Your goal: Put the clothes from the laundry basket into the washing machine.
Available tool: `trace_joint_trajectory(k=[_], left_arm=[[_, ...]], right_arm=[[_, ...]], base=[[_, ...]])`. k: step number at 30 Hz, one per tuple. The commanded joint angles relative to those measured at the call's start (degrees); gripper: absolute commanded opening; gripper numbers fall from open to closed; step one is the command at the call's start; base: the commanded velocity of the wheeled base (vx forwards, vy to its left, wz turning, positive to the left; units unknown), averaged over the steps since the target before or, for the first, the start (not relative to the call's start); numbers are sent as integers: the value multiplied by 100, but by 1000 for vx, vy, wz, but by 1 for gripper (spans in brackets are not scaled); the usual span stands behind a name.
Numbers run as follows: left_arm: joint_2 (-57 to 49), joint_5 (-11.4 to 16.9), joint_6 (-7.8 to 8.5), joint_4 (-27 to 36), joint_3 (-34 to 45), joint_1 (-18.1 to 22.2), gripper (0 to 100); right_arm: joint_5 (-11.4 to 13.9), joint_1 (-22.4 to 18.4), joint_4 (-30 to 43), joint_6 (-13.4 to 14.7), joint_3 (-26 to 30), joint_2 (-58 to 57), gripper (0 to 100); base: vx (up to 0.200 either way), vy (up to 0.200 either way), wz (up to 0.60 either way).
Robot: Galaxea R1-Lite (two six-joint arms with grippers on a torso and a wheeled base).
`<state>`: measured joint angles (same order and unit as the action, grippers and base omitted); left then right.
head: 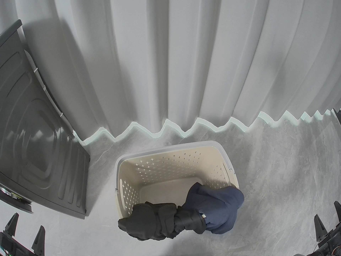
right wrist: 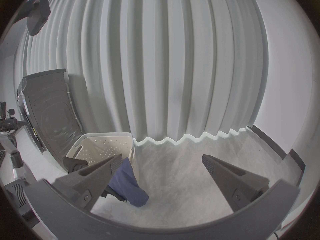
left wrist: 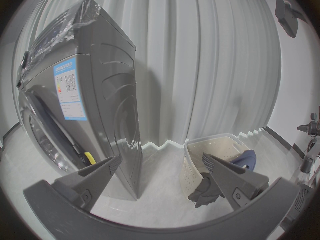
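So the clothes are two pieces, a dark grey one (head: 152, 220) and a navy one (head: 216, 205). Both are slung over the near rim of the laundry basket (head: 167, 149) and hang half outside it, touching in the middle. The basket sits on the floor (head: 284, 182) in front of a white curtain (head: 184, 54). The washing machine (head: 39, 150) is just off to the robot's left, with its side panel facing the basket.

The left gripper (head: 27, 223) is spread wide with nothing in it, low and well apart from the clothes. The right gripper (head: 326, 212) is the same, jaws apart and empty.

My read is that the first grab hasn't happened yet. Next up is probably dropping one gripper onto a bunched fold at the rim and pinching enough cloth that it doesn't slip. Then it has to be carried round to the machine's front. I can't tell from here whether the door (left wrist: 43, 134) is open.
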<state>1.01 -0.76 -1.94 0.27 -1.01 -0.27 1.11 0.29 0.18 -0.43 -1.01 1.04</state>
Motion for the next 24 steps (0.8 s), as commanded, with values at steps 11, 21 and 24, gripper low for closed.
trace_joint_trajectory(k=[11, 21, 24], left_arm=[[-84, -4, -8, 0, 84, 0, 100], [-84, -4, -8, 0, 84, 0, 100], [-84, -4, -8, 0, 84, 0, 100]], right_arm=[[3, 6, -1, -1, 92, -77, 100], [3, 6, -1, -1, 92, -77, 100], [3, 6, -1, -1, 92, -77, 100]], base=[[-200, 0, 0], [-180, 0, 0], [0, 0, 0]])
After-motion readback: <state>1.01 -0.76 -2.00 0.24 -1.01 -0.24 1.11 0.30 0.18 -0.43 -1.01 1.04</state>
